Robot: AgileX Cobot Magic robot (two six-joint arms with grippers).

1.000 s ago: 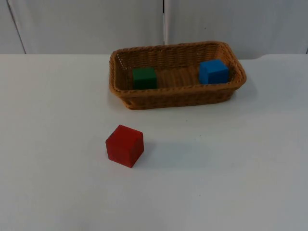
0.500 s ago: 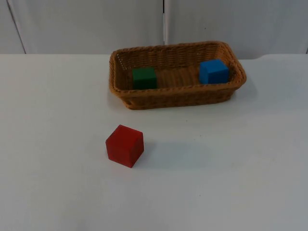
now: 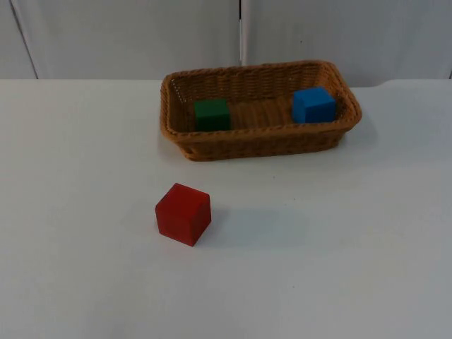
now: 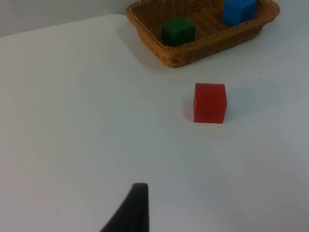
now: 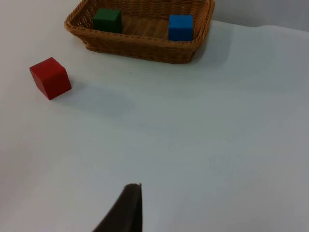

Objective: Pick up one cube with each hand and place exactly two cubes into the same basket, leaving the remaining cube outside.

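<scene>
A brown woven basket (image 3: 261,143) stands at the far middle of the table. Inside it a green cube (image 3: 212,114) rests at the left end and a blue cube (image 3: 313,104) at the right end. A red cube (image 3: 183,213) sits on the table in front of the basket, outside it. My left gripper (image 4: 134,212) waits well back from the red cube (image 4: 209,103), with the basket (image 4: 203,50) beyond. My right gripper (image 5: 126,210) also waits over bare table, far from the red cube (image 5: 50,78) and the basket (image 5: 140,48).
The white table top (image 3: 339,268) spreads around the red cube on all sides. A grey partition wall (image 3: 127,35) closes off the table behind the basket.
</scene>
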